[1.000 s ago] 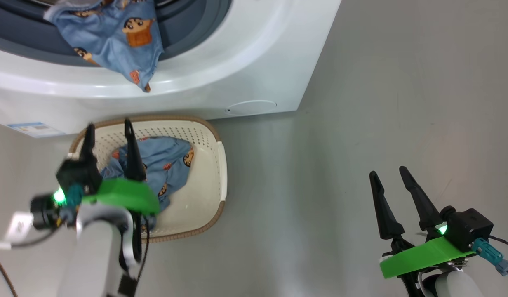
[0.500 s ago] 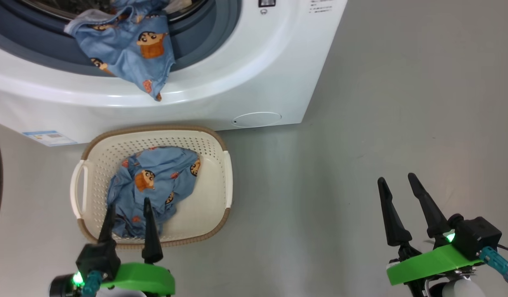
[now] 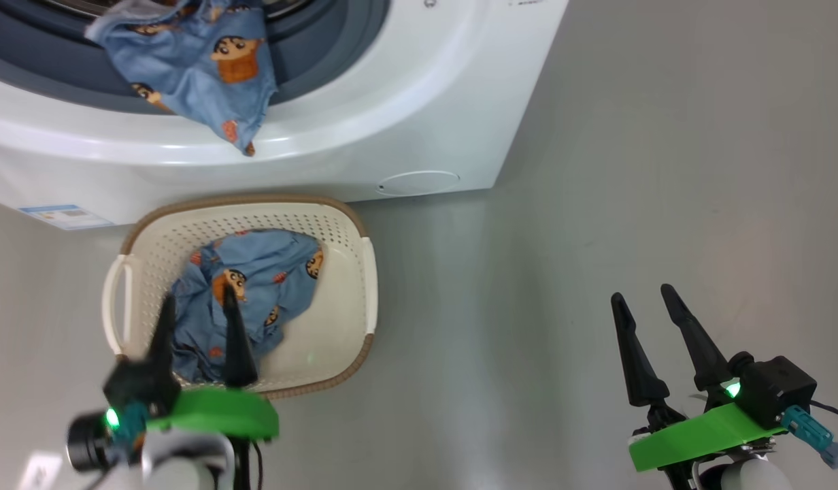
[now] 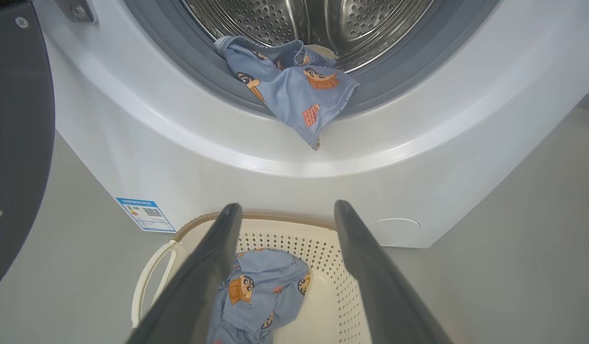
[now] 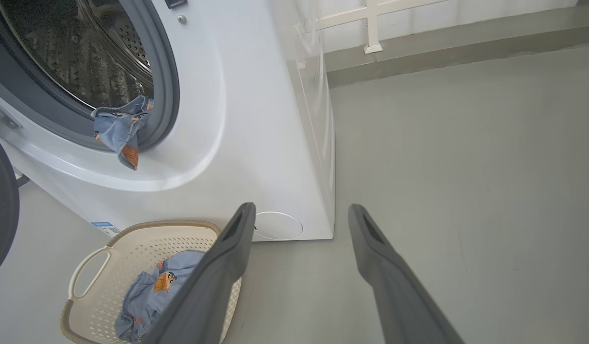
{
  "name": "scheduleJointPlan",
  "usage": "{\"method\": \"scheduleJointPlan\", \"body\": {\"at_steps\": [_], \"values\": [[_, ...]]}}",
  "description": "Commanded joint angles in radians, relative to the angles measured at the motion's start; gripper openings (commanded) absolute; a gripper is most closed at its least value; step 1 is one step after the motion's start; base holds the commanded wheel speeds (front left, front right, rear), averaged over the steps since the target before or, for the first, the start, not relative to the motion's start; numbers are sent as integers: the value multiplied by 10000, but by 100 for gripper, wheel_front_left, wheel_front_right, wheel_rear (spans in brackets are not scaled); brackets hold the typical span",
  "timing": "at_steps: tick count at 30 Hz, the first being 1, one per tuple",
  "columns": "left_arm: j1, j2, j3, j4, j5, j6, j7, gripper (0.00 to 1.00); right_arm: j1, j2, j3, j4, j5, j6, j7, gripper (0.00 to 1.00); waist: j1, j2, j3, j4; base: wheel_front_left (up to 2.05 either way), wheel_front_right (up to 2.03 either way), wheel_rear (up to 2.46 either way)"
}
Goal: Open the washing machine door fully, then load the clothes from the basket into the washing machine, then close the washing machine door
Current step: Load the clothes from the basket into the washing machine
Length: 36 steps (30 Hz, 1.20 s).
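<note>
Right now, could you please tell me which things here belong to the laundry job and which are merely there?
Part of the job:
washing machine
its open door
basket
blue garment in it
second blue garment, hanging out of the machine's opening

Merely there:
blue label
round flap low on the machine
grey floor

Both jaws spread wide, empty; left fingers (image 3: 237, 347), right fingers (image 3: 633, 354) pointing forward

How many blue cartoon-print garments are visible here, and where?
2. One garment hangs over the washing machine's grey door seal; the other garment lies in the basket. More could be hidden inside the drum.
</note>
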Motion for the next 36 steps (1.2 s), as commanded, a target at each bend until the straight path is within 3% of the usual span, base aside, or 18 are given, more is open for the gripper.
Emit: {"method": "scheduleJointPlan", "body": {"at_steps": [1, 22, 36], "values": [[-411, 160, 391, -5, -98, 12, -17, 100, -141, -50, 294, -259, -132, 16, -48, 100, 0, 0, 167, -155, 0, 0, 0], [-5369, 513, 1936, 4217, -2105, -836, 170, 100, -783, 112, 922, -145, 39, 16, -48, 100, 0, 0, 1125, -1222, 0, 0, 0], [-6922, 611, 1896, 6044, -2386, -1387, -92, 100, -882, 130, 945, -160, 34, 16, -48, 100, 0, 0, 1403, -1545, 0, 0, 0]]}}
